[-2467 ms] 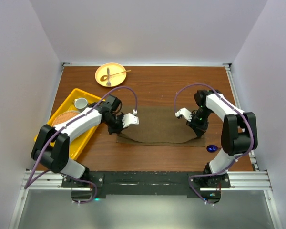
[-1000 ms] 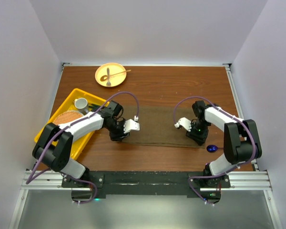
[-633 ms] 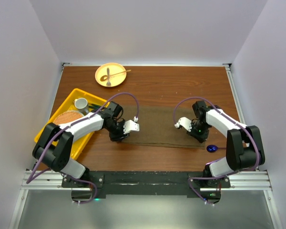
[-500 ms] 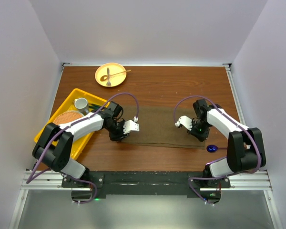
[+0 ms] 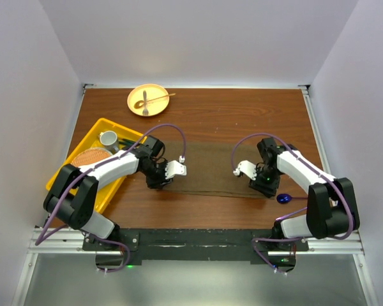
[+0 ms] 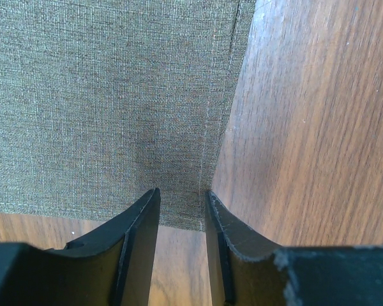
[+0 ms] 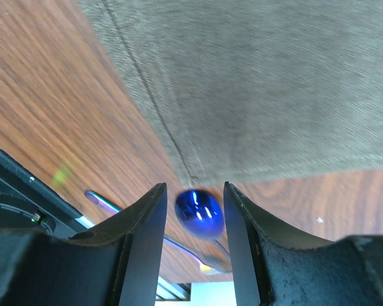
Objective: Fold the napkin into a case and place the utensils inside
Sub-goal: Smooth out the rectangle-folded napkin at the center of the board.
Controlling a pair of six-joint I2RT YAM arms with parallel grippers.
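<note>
The olive-brown napkin [image 5: 210, 169] lies flat on the table as a long folded strip. My left gripper [image 5: 158, 182] is open low over its near left corner; in the left wrist view the fingers [image 6: 140, 217] straddle that corner of the cloth [image 6: 115, 95] without holding it. My right gripper [image 5: 263, 185] is open at the near right corner. In the right wrist view the glossy blue spoon [image 7: 200, 212] lies on the wood between the jaws, just off the cloth edge [image 7: 274, 83]. The spoon also shows in the top view [image 5: 283, 198].
A yellow plate [image 5: 140, 108] with pale utensils [image 5: 154, 99] on it sits at the far left. A yellow tray [image 5: 101, 122] at the left holds a white cup [image 5: 108, 138] and a round woven mat [image 5: 89, 157]. The table's near edge runs close to the spoon.
The napkin's near edge, curved 2.5 s ago, now lies straight. My right gripper has shifted toward the near right corner and the spoon. The left gripper came down to the left corner and holds still.
</note>
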